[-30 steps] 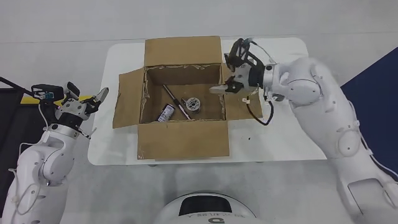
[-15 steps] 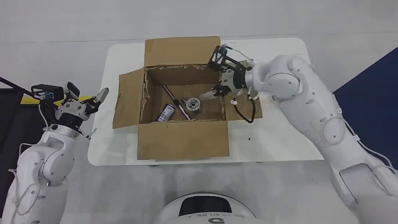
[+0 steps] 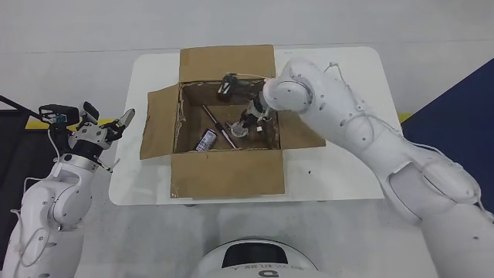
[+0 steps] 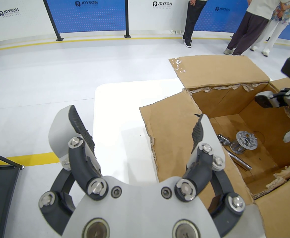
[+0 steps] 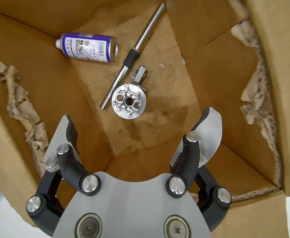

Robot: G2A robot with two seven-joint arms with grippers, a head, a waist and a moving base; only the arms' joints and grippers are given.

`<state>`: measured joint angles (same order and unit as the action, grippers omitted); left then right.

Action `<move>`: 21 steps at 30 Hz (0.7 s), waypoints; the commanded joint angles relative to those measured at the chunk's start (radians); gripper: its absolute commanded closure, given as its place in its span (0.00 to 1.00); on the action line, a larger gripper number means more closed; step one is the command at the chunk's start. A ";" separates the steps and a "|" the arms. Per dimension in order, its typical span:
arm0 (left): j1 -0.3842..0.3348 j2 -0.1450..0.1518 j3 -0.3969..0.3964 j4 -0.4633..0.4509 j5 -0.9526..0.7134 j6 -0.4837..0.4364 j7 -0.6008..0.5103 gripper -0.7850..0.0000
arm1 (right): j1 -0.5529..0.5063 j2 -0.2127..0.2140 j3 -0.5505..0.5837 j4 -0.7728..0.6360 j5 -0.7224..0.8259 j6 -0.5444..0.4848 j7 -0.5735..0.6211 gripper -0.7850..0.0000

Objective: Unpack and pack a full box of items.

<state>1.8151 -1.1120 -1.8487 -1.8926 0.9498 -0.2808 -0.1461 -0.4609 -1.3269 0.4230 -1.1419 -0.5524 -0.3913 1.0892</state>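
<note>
The open cardboard box [image 3: 224, 174] stands in the middle of the white table [image 3: 347, 170]. On its floor lie a round metal part [image 5: 128, 101], a long metal rod [image 5: 132, 58], a small metal bracket [image 5: 140, 74] and a blue-labelled can [image 5: 89, 48] on its side. My right gripper [image 5: 140, 120] is open inside the box, just above the round part [image 3: 239, 130], holding nothing. My left gripper [image 3: 109, 116] is open and empty, off the table's left edge, facing the box [image 4: 224, 75].
The box's four flaps are folded outward, with torn edges [image 5: 256, 80] along the inner rim. Bare table lies to the right of the box [image 3: 355, 85] and in a narrow strip on the left [image 4: 115, 115]. Barriers [image 4: 85, 3] stand far behind.
My right arm swung from over the box's right flap leftward and down into the box, and its gripper is now over the round metal part. The left arm has stayed still.
</note>
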 commanded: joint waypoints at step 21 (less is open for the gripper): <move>0.000 0.000 0.000 0.000 0.000 0.000 0.000 0.00 | 0.082 -0.247 -0.142 0.460 0.109 -0.142 0.014 0.02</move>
<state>1.8151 -1.1120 -1.8487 -1.8926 0.9498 -0.2808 -0.1461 -0.3810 -1.5647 0.2848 -0.6992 -0.4451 -0.5270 1.0994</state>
